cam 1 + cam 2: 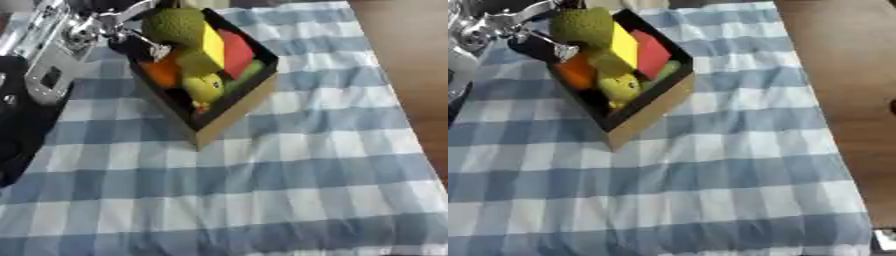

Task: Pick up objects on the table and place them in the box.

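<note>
Several objects fill the box [229, 111], which sits tilted near the far left of the checked cloth [289, 190]: a rough green fruit [173, 25] on top at the far end, a yellow block [206, 50], a red block [236, 52], an orange piece [162, 72] and a small yellow toy [203, 87]. Left hand [114, 25] reaches in at the box's far corner beside the green fruit; I cannot tell whether it grasps anything. Right hand is out of sight.
</note>
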Motion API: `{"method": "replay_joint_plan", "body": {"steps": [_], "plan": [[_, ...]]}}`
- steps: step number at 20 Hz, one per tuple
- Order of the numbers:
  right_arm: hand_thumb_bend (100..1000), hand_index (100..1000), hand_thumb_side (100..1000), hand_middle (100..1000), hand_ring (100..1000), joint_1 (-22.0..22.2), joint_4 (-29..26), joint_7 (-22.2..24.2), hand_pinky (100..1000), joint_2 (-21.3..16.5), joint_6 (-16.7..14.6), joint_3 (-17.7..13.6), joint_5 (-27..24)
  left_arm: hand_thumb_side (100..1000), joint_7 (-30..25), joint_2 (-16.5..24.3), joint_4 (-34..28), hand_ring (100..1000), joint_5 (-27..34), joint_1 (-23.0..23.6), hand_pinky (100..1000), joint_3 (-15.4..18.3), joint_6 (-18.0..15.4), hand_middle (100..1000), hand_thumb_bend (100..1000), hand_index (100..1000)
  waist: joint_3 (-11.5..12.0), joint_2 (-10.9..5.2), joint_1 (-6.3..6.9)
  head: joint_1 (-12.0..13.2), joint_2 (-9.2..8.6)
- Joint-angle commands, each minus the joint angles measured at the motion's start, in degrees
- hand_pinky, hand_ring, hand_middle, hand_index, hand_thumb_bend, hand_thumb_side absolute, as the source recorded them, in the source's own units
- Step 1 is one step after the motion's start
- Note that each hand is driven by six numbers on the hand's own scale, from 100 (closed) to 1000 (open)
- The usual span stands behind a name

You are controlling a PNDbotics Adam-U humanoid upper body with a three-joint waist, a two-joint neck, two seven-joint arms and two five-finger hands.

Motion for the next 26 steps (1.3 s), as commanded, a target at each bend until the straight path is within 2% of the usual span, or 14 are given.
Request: {"method": "replay_joint_plan", "body": {"steps": [1,2,4,9,14,19,26], "plan": [[100,994,493,291,1000,-0.18,-1.14,3.96,1000,-1.19,-3.86,-0.32,-0.25,132,-2.27,0.06,1.1,636,-0.29,-0.31,704,-0.81,-0.77,510,100,644,-0.13,-1.47,-0.21,-0.02,0.3],[100,995,493,291,1000,-0.16,-1.14,3.96,1000,-1.19,-3.9,-0.32,-0.28,100,-2.69,0.17,1.56,627,-0.33,-0.27,695,-0.69,-0.91,501,100,632,-0.14,-1.46,-0.22,-0.04,0.3],[100,995,494,291,1000,-0.12,-1.14,3.96,1000,-1.16,-3.94,-0.35,-0.28,100,-2.1,0.52,1.78,619,-0.86,-0.33,685,0.34,-0.07,489,100,627,-0.08,-1.47,-0.23,-0.15,0.3],[100,994,495,293,1000,-0.07,-1.14,3.96,1000,-1.23,-3.85,-0.41,-0.31,104,1.86,0.95,-1.7,599,-2.97,-0.66,670,5.01,3.95,455,100,600,0.15,-1.62,-0.17,-0.35,0.3],[100,994,496,294,1000,0.12,-1.14,3.96,1000,-1.36,-3.8,-0.47,-0.34,100,6.29,1.85,-6.4,591,-2.63,-0.8,665,5.25,7.44,445,100,594,0.32,-1.87,-0.04,-0.42,0.3],[100,994,498,295,1000,0.23,-1.14,3.96,1000,-1.53,-3.64,-0.57,-0.44,100,8.36,2.68,-7.89,588,-2.23,-0.81,665,4.27,6.91,443,100,590,0.42,-2.13,0.14,-0.56,0.3],[100,994,502,300,1000,0.33,-1.14,3.81,1000,-1.75,-3.14,-0.69,-0.54,100,4.63,3.77,-10.69,581,2.2,-0.68,663,2.46,4.5,435,100,585,0.55,-2.6,0.38,-1.26,0.3]]}}
